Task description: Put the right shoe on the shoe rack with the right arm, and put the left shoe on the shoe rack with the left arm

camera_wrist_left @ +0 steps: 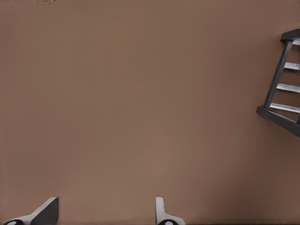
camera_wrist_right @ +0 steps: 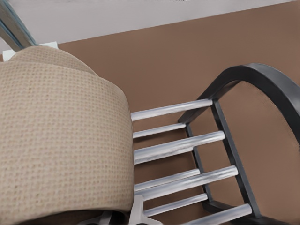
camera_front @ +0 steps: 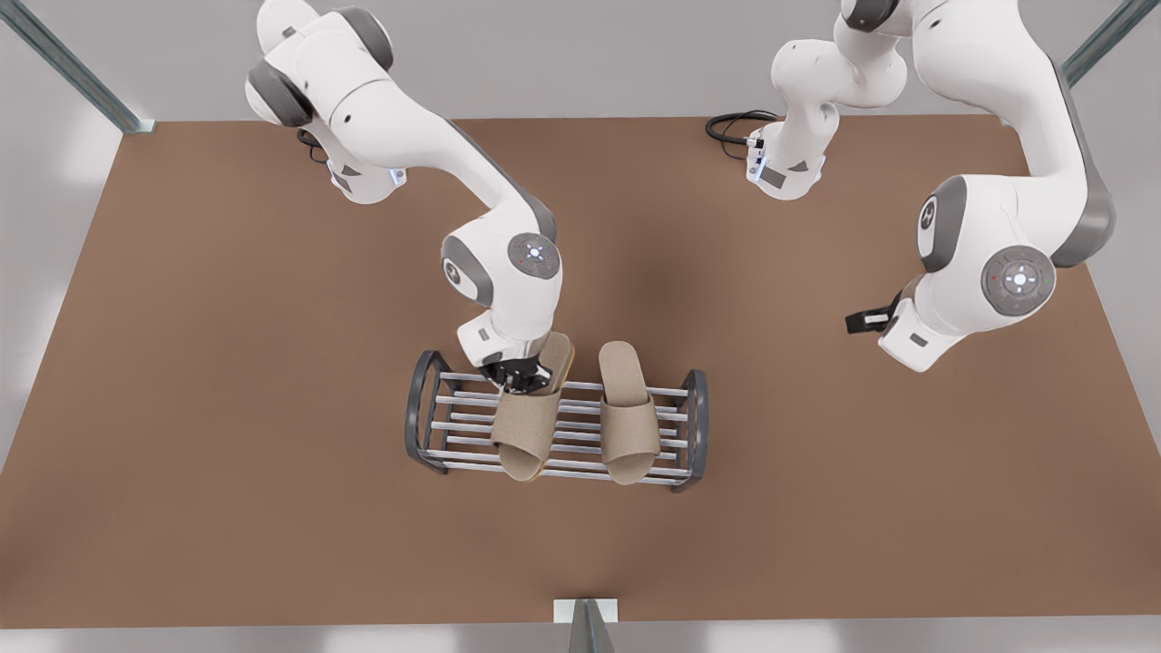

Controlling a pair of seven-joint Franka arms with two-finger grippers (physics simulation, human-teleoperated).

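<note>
The shoe rack [camera_front: 419, 408] stands mid-table. Two beige slippers lie across its top bars. The left shoe [camera_front: 628, 413] rests free toward the front view's right end of the rack. The right shoe [camera_front: 529, 424] sits slightly tilted beside it, with my right gripper [camera_front: 521, 375] shut on its strap edge. In the right wrist view the right shoe [camera_wrist_right: 56, 140] looms close over the rack [camera_wrist_right: 255, 79]. My left gripper [camera_front: 867, 319] waits at the front view's right, away from the rack. In the left wrist view it [camera_wrist_left: 105, 216] is open over bare table, with the rack's end [camera_wrist_left: 280, 77] off to one side.
The brown table [camera_front: 227, 363] has wide bare areas on both sides of the rack. Black cables [camera_front: 730, 125] lie by the arm base at the back. Metal frame posts [camera_front: 82, 77] stand at the table's corners, and one [camera_front: 586, 626] at the front edge.
</note>
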